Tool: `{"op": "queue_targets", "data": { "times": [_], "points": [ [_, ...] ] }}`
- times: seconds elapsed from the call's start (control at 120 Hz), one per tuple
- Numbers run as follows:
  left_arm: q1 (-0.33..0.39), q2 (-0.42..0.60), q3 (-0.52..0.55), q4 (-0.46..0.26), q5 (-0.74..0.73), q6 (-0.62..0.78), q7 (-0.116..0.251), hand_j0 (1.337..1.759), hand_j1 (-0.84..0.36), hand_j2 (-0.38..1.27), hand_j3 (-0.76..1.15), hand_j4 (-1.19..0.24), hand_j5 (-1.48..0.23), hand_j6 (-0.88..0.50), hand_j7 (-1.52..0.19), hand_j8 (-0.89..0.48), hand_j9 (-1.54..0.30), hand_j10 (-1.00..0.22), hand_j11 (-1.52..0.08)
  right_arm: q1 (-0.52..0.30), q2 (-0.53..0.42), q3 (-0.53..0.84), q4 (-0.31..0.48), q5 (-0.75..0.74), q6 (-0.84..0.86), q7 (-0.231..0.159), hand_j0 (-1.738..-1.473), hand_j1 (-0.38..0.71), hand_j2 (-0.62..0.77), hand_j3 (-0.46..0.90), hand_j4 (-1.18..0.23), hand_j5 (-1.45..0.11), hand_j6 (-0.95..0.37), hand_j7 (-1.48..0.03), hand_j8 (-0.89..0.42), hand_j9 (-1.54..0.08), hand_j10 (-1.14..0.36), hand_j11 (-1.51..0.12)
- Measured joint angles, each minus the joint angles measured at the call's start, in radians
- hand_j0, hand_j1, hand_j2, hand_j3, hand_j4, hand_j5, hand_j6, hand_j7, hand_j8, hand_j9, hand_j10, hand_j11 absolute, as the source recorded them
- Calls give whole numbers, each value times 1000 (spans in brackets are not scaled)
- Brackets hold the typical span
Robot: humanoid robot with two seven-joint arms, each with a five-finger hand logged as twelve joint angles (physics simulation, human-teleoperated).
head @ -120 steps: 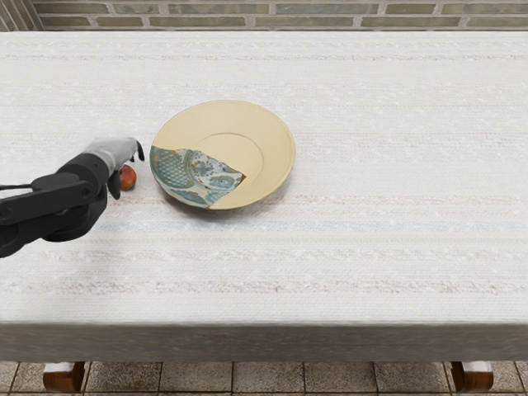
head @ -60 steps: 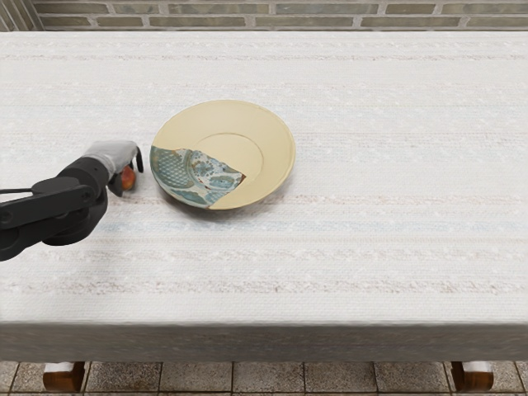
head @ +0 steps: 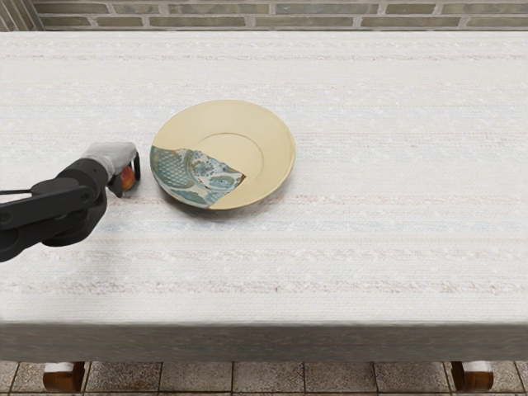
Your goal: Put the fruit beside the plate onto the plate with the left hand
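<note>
While stretched in low from the left edge, wraps the left hand (head: 112, 161) around the fruit (head: 128, 177), dark fingers (head: 136, 167) curled over its far side. Shows only a red-orange sliver of it. Stays off the plate (head: 247, 124), just left of its rim, over the white table (head: 371, 247).

- My left hand (head: 113, 160) covers most of the fruit (head: 128, 176); only an orange-red sliver shows, too small for me to name its kind.
- The left arm (head: 49, 210) is cut off by the picture's left edge.
- The surface (head: 371, 247) runs out of view on both sides.
- Its legs (head: 64, 376) are cropped at the bottom.
</note>
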Motion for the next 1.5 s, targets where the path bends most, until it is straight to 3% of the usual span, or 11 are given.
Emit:
{"op": "queue_targets", "data": {
  "times": [0.15,0.267,0.658,1.042,1.233,1.367,1.5],
  "points": [
    [-19,10,-2,2,-3,-1,0,1647,-326,372,40,-729,-951,-449,-953,-451,-968,-800,-965,0,0,0,0,0,0,0,-1658,-331,-3,0,-15,-19,-15,-20,-15,-20,-15,-20],
    [-30,10,-4,15,-8,-6,-1,1650,-314,414,23,-718,-978,-456,-965,-465,-973,-793,-971,0,0,0,0,0,0,0,-1658,-331,-3,0,-15,-19,-15,-20,-15,-20,-15,-20],
    [-180,40,-7,21,-59,-22,0,1654,-261,364,3,-708,-972,-503,-974,-507,-954,-729,-953,0,0,0,-1,0,0,0,-1658,-331,-3,0,-15,-19,-15,-20,-15,-19,-15,-20],
    [-238,-179,-17,40,-98,-46,0,1657,-383,667,0,-692,-969,-503,-945,-517,-934,-712,-934,0,0,0,-1,0,0,0,-1658,-331,-3,0,-15,-19,-14,-20,-15,-19,-15,-20],
    [-223,-222,-19,81,-106,-45,-1,1657,-387,653,0,-685,-962,-497,-939,-538,-929,-703,-931,0,0,0,-1,0,0,0,-1658,-331,-3,0,-15,-19,-15,-20,-15,-19,-15,-20],
    [-229,-222,-19,107,-110,-36,-1,1658,-52,355,0,-375,-526,-276,-513,-296,-508,-385,-509,0,0,0,-1,0,0,0,-1658,-331,-3,0,-15,-19,-15,-20,-15,-19,-15,-20],
    [-232,-222,-21,115,-125,-34,0,1658,141,186,0,-196,-274,-146,-267,-156,-264,-201,-265,0,0,0,-1,0,0,0,-1658,-331,-3,0,-15,-19,-15,-20,-15,-19,-15,-20]
  ]
}}
